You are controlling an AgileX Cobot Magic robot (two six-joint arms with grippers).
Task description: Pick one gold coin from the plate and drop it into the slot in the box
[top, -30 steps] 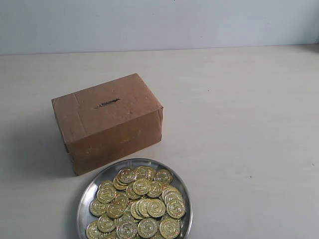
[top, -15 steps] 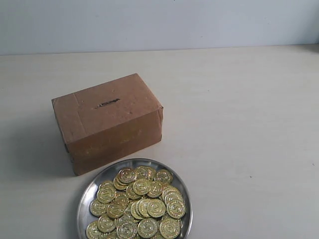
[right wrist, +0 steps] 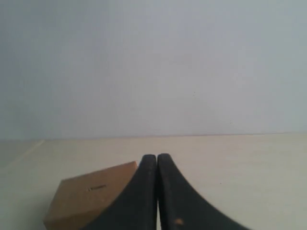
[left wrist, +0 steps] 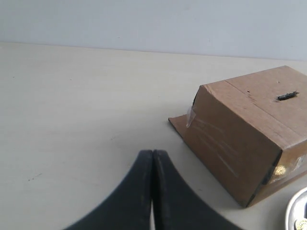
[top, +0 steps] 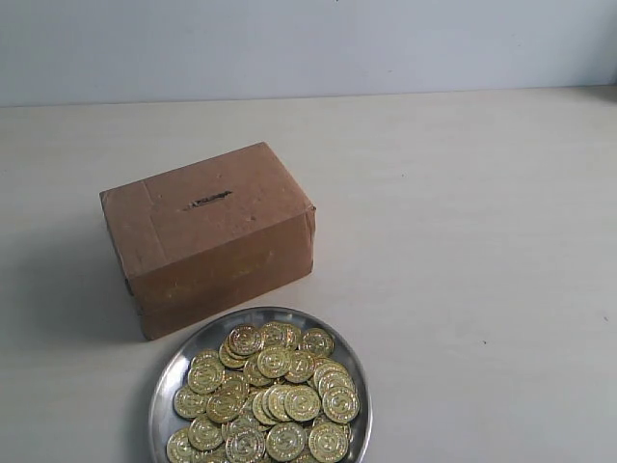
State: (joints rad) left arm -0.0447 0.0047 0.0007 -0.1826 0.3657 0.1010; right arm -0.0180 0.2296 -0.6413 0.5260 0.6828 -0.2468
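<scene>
A brown cardboard box (top: 207, 236) stands left of centre in the exterior view, with a thin dark slot (top: 207, 201) in its top face. In front of it sits a shiny silver plate (top: 178, 367) heaped with gold coins (top: 275, 391). Neither gripper shows in the exterior view. In the left wrist view my left gripper (left wrist: 152, 153) is shut with nothing in it, over bare table, apart from the box (left wrist: 249, 129) and its slot (left wrist: 287, 96). My right gripper (right wrist: 157, 156) is shut and empty too, with the box (right wrist: 91, 194) behind it.
The pale table (top: 463, 241) stretches wide to the right of the box and plate. A plain light wall (top: 308, 43) rises behind the table's far edge. The plate's rim (left wrist: 295, 211) peeks in beside the box in the left wrist view.
</scene>
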